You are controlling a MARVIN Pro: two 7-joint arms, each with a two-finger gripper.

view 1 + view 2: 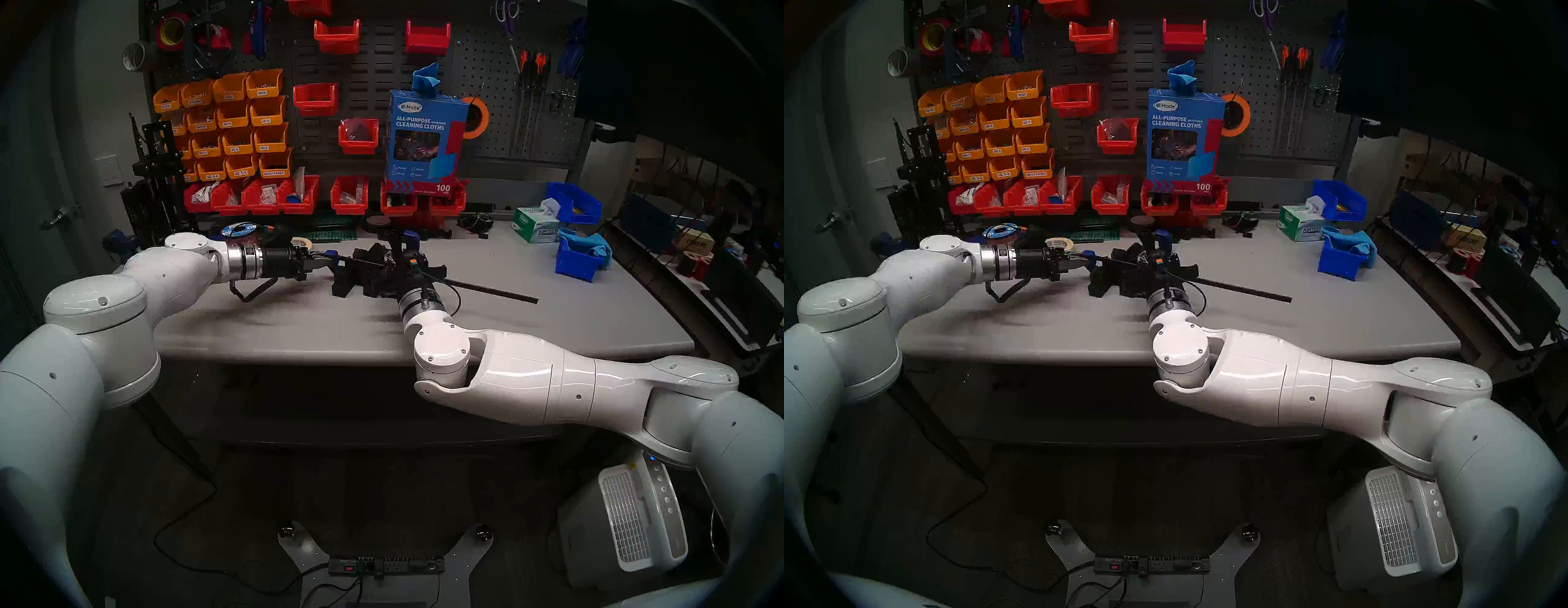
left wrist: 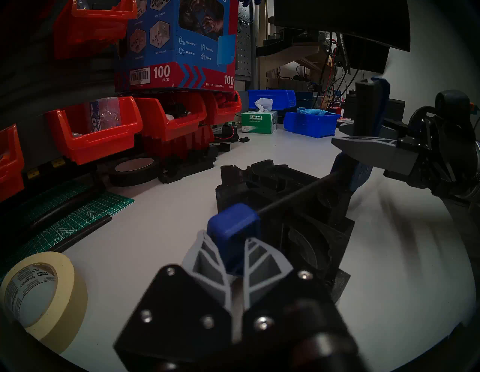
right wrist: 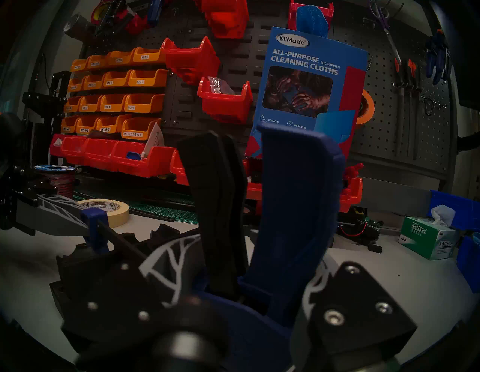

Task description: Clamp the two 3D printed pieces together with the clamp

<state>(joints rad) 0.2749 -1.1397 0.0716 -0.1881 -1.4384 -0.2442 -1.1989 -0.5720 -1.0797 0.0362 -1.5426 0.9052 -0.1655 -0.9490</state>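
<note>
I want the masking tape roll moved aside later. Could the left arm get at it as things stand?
Probably not yet: the left gripper is shut on the clamp's blue end jaw. The masking tape roll lies close beside it on open table, so once freed, likely yes.

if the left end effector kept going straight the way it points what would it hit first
Most likely the two 3D printed pieces just ahead; the left end effector is shut on the clamp end jaw, though depth is hard to judge.

I counted one clamp (image 1: pixel 488 291) and two printed pieces (image 1: pixel 365 276) under its bar. On the table (image 1: pixel 297 327) sat two blue bins (image 1: pixel 577 259), one tissue box (image 1: pixel 535 225) and one roll of masking tape (image 2: pixel 44 293), with one cloth box (image 1: pixel 424 140) up on the red wall bins. My two grippers, left (image 2: pixel 233 249) and right (image 3: pixel 246 272), made up the rest.
</note>
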